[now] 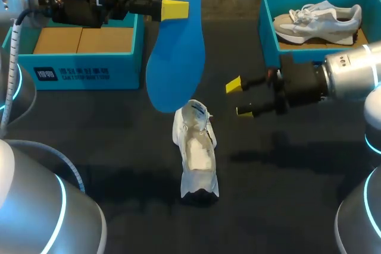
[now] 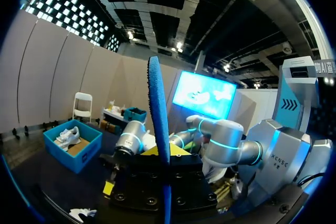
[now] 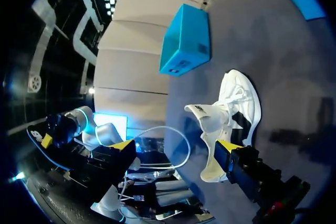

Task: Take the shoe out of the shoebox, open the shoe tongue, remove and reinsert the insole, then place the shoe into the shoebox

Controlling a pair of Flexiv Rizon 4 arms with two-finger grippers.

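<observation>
Head view first: my left gripper (image 1: 174, 9) comes in from the upper left and is clamped on the blue insole (image 1: 175, 63). The insole hangs lengthwise down the middle of the frame, with its rounded lower end just above and left of the white shoe (image 1: 196, 153).

The shoe lies on the table (image 1: 107, 135) at centre, long axis running top to bottom of the frame and nearly in line with the insole. That alignment is what reinsertion turns on. By my reckoning, the insole's low end needs to come down and a touch right to meet the opening.

Which end of the shoe is the toe is hard to call from above. The right wrist view suggests the toe points away toward the blue box (image 3: 186, 40) and the heel toward my right gripper (image 1: 239, 98).

That gripper sits just right of the shoe, fingers spread wide and holding nothing. I judge it still too high to steady the shoe or hold back the tongue (image 3: 205, 114).

Left wrist view shows the insole edge-on between its own fingers.

The shoebox (image 1: 265, 34) at upper right holds another shoe (image 1: 318, 21), well apart from all this.
</observation>
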